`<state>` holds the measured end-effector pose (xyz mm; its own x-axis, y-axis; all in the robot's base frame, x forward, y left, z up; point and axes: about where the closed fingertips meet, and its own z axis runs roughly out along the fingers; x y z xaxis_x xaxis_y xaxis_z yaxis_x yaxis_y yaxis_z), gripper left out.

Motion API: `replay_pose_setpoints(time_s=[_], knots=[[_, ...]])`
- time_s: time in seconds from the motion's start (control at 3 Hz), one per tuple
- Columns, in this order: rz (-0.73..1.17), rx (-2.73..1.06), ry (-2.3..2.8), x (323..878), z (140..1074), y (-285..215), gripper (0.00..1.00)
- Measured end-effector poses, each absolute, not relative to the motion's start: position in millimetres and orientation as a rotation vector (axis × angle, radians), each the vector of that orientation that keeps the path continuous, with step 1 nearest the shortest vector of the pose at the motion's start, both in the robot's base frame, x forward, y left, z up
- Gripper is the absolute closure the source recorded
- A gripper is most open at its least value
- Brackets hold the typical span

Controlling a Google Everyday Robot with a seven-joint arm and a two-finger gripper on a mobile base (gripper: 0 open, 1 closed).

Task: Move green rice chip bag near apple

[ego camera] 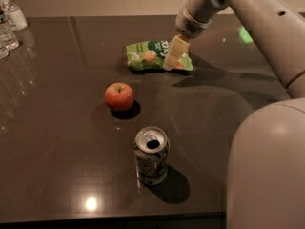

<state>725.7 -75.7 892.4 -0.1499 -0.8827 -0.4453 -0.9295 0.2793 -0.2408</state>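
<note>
one green rice chip bag lies lengthwise left-right; tool over its right end, state unclear.

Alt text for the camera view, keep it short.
The gripper hangs over the right part of the green rice chip bag, which lies far back on a dark table. The apple sits nearer and left, an opened soda can nearest.

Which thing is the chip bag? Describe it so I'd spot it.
On the dark table, look toward the far side, beyond the apple and soda can. The green rice chip bag lies flat under the gripper: the only crinkly, light-green packet.
</note>
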Motion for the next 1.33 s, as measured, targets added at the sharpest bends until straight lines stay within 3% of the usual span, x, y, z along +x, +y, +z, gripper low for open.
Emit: replay_pose_setpoints(time_s=[0.67,1.33], knots=[[0.083,-1.613,2.172,758,849,-66,0.00],[0.042,-1.641,2.216,761,833,-55,0.41]])
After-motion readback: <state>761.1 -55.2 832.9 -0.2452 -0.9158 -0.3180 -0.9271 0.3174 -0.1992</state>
